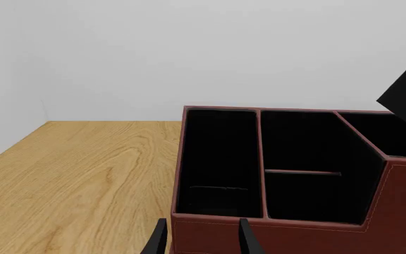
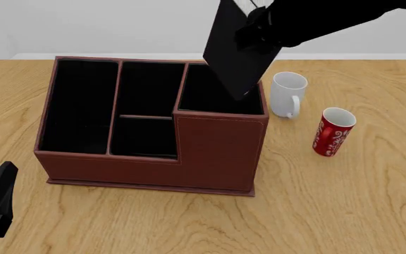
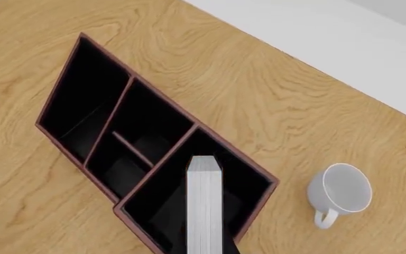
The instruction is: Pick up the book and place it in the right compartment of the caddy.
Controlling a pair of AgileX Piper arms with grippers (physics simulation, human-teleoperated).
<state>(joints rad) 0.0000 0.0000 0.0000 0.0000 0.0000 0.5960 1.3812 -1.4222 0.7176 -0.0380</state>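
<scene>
Low at the near left, the left end effector [image 1: 201,238] is parted and empty. Gripped tilted by the right end effector [image 2: 256,24], the book [image 2: 234,53] is held above the right compartment [image 2: 213,95] of the caddy [image 2: 217,153].

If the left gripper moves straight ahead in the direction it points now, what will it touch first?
Most likely the caddy. In the left wrist view the left gripper points at the low front wall just ahead, below the long narrow section. How near the wall is cannot be judged.
</scene>
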